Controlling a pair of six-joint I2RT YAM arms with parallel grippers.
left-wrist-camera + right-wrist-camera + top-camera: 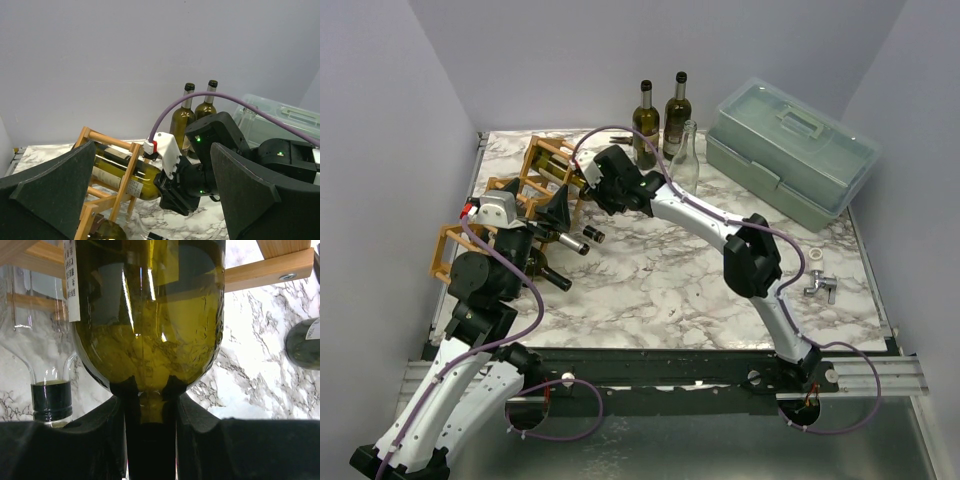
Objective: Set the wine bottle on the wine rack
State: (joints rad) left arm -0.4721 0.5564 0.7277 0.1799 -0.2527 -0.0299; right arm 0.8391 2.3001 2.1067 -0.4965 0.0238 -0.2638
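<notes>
The wine rack [533,168] of thin light-brown sticks stands at the table's left. An olive-green wine bottle [558,163] with a white label lies in an upper cell, neck pointing right. My right gripper [594,181] is shut on the bottle's neck. In the right wrist view the bottle's shoulder [150,330] fills the frame above the right gripper [150,395]. My left gripper [560,207] is wide open and empty, just in front of the rack. In the left wrist view it [152,150] frames the rack [107,139] and the bottle [125,175].
Two dark bottles [646,122] [677,115] and a clear bottle [688,155] stand upright at the back. A pale green toolbox [790,150] sits at the back right. Other bottles lie in lower rack cells, necks out [582,240] [552,275]. A small metal fitting [820,285] lies at the right.
</notes>
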